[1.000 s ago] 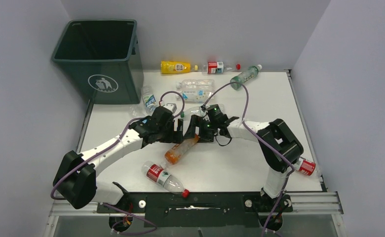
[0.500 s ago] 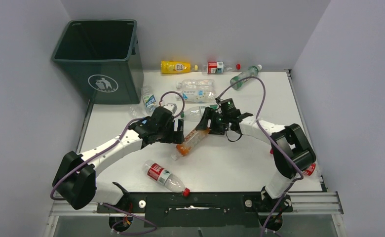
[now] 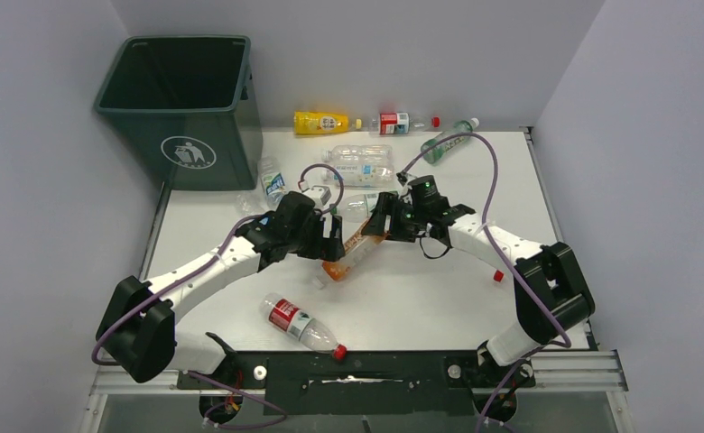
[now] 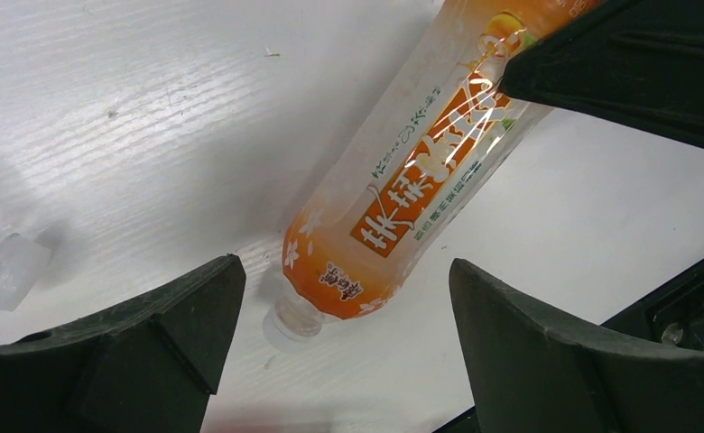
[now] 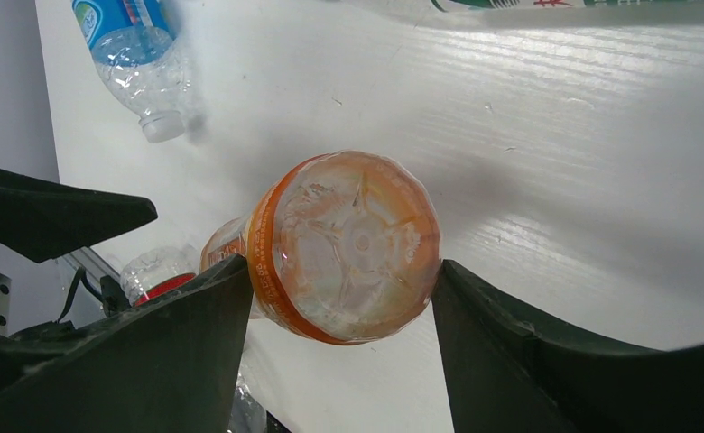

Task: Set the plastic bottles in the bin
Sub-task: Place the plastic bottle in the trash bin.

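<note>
The orange bottle [image 3: 348, 255] lies tilted at mid-table, its capless neck [image 4: 296, 317] down on the surface. My right gripper [image 3: 377, 236] is shut on its base [image 5: 348, 244], with both fingers pressed against its sides. My left gripper [image 3: 332, 245] stands open around the neck end without touching it. The dark green bin [image 3: 181, 108] stands at the far left corner, with nothing showing inside it. Other plastic bottles lie about: a yellow one [image 3: 321, 122], a red-labelled one [image 3: 398, 122] and a green-labelled one [image 3: 446, 140] along the back.
A large clear bottle [image 3: 359, 162] lies behind the grippers, and a blue-labelled bottle [image 3: 272, 180] lies beside the bin. A red-labelled bottle [image 3: 299, 323] rests near the front edge. Purple cables loop over both arms. Grey walls close in the table on three sides.
My right gripper has closed on the orange bottle's base and drawn it back and to the right. My left gripper has opened wider around the neck end.
</note>
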Action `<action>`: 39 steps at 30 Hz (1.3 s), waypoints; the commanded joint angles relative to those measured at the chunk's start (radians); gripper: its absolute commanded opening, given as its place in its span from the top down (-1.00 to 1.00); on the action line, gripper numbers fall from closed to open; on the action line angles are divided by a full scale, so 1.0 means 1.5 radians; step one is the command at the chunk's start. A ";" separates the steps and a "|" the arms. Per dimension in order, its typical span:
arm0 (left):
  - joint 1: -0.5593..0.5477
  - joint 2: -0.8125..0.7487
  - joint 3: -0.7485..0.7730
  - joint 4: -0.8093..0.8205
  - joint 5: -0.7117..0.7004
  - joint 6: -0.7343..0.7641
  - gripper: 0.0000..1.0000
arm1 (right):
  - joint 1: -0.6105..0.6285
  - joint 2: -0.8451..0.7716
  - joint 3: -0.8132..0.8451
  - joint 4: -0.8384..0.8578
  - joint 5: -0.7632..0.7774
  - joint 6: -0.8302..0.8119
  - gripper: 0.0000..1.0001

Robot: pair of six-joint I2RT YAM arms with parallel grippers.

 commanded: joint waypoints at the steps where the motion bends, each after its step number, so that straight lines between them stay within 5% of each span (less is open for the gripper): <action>1: -0.002 0.001 0.038 0.050 0.018 0.038 -0.70 | -0.007 -0.034 0.033 -0.001 -0.040 -0.023 -0.06; 27: -0.040 0.063 0.065 0.054 0.053 0.092 -0.74 | -0.041 -0.065 0.060 -0.008 -0.143 -0.028 -0.02; 32: -0.044 0.062 0.067 0.053 0.038 0.091 -0.49 | -0.046 -0.071 0.059 -0.007 -0.149 -0.027 -0.03; 39: -0.044 0.058 0.086 0.039 0.021 0.086 -0.26 | -0.050 -0.084 0.058 -0.022 -0.139 -0.031 -0.44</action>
